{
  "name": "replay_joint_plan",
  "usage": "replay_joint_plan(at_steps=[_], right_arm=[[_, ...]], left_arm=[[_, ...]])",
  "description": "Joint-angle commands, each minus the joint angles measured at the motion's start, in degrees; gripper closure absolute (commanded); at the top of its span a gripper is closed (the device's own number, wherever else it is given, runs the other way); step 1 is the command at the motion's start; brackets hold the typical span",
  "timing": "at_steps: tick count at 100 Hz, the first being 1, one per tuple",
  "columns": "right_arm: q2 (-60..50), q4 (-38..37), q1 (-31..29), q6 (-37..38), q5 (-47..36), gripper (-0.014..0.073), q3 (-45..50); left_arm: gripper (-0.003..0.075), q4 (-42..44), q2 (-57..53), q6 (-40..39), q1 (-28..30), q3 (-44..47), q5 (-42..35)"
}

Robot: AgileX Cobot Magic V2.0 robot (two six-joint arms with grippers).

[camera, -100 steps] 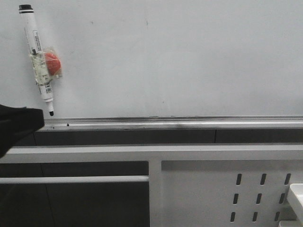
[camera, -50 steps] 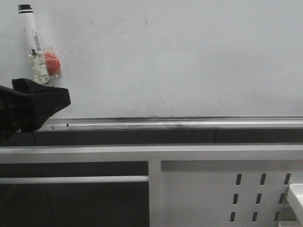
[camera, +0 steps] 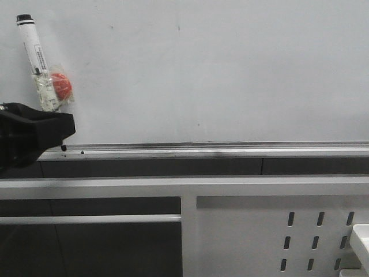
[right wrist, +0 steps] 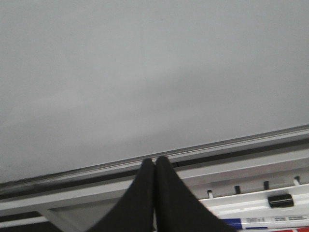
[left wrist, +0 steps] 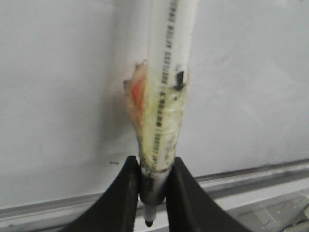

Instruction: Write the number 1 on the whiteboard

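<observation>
The whiteboard fills the upper front view, with a silver tray rail along its lower edge. No black stroke of a number 1 shows on it. A white marker pen with a red magnet taped to it lies tilted against the board at the far left, black tip down. My left gripper is shut on the pen's lower end. In the left wrist view the gripper has both fingers against the pen just above its tip. My right gripper is shut and empty, facing the board's lower edge.
Below the rail run white frame bars and a white perforated panel at the lower right, with a white tray corner. The right wrist view shows a blue-labelled marker and a black cap on a ledge below.
My left gripper came in from the lower left and now grips the pen's lower end. The pen has shifted slightly down and to the left on the board.
</observation>
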Motion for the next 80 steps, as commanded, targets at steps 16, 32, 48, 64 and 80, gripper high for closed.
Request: replay_joint_plan(at_steps=[16, 32, 48, 64, 80], right_arm=[[5.8, 0.8, 15.4, -8.6, 2.4, 0.0663, -4.9], [12.9, 0.8, 25.8, -17.7, 4.2, 0.0657, -11.6], [20.6, 0.1, 33.1, -21.4, 1.1, 0.05, -16.3], [29.0, -1.6, 37.8, -21.4, -0.8, 0.0149, -17.7], [36.0, -1.7, 40.8, -21.4, -4.0, 0.0123, -20.6]], left_arm=[[0.074, 15.2, -1.1, 8.3, -0.4, -0.2, -11.9], [0.074, 23.2, -1.8, 9.9, -0.4, -0.6, -7.4], [0.074, 28.9, -5.3, 20.8, -0.4, -3.7, 8.1], [0.074, 36.2, -11.7, 22.7, -0.9, -9.9, 28.9], [0.074, 39.4, -17.8, 22.7, -4.5, -15.4, 48.2]])
